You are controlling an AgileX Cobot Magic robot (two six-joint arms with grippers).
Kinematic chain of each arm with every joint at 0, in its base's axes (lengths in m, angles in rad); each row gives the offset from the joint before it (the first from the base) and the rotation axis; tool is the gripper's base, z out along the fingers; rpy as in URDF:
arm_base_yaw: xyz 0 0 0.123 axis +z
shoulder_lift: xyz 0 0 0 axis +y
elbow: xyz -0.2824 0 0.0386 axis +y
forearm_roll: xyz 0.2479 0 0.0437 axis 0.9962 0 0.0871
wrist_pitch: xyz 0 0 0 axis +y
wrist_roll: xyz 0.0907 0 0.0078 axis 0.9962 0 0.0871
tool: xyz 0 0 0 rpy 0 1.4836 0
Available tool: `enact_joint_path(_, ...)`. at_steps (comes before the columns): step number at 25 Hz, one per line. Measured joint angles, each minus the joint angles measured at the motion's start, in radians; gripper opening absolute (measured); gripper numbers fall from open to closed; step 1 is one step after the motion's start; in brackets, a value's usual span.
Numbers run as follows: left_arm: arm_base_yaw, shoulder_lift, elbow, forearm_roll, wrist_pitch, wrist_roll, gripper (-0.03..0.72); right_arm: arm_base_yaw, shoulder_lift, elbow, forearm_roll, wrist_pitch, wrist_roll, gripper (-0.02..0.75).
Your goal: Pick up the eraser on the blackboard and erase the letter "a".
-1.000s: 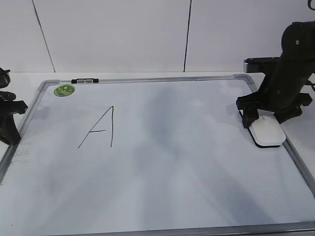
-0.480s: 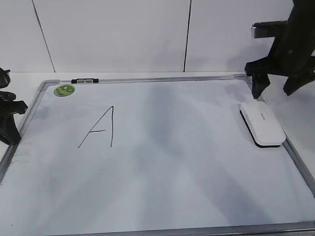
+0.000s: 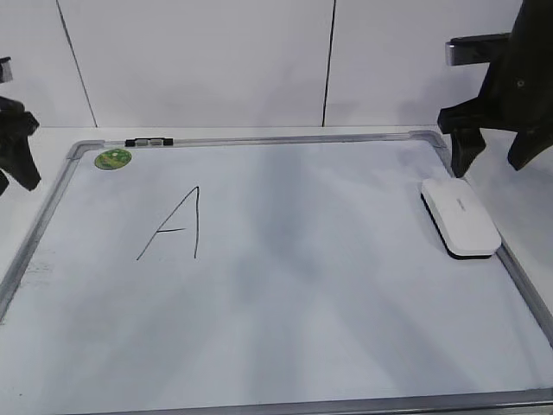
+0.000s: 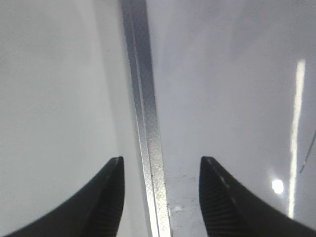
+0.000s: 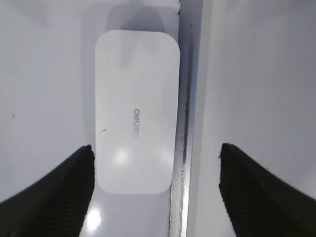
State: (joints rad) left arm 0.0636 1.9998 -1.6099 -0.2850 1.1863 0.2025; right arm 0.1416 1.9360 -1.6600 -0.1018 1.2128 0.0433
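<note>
Right claw [image 5: 155, 190] spread wide above eraser [image 5: 137, 111]; left claw [image 4: 160, 197] parted, mostly cropped; uppercase "A" visible.

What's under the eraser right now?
The eraser lies flat on the blackboard, beside its right frame edge. The board surface beneath it is covered, so any marks there are hidden.

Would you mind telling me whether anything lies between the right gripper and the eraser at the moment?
Nothing visible does. The right gripper hangs open above the eraser, which lies flat on the blackboard against its right frame rail. One finger lines up left of the eraser, the other beyond the rail.
</note>
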Motion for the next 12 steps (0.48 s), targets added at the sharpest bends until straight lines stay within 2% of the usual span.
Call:
enact_joint_path(3,0.000,-0.014,-0.061,0.004,0.015,-0.022,0.405,0.000,-0.026,0.000,0.018,0.007,-0.004,0.596)
enact_joint_path(12,-0.011,-0.259,-0.041,0.039,0.041,-0.049,0.412,0.000,-0.184,0.005,0.032,0.013,-0.016,0.594)
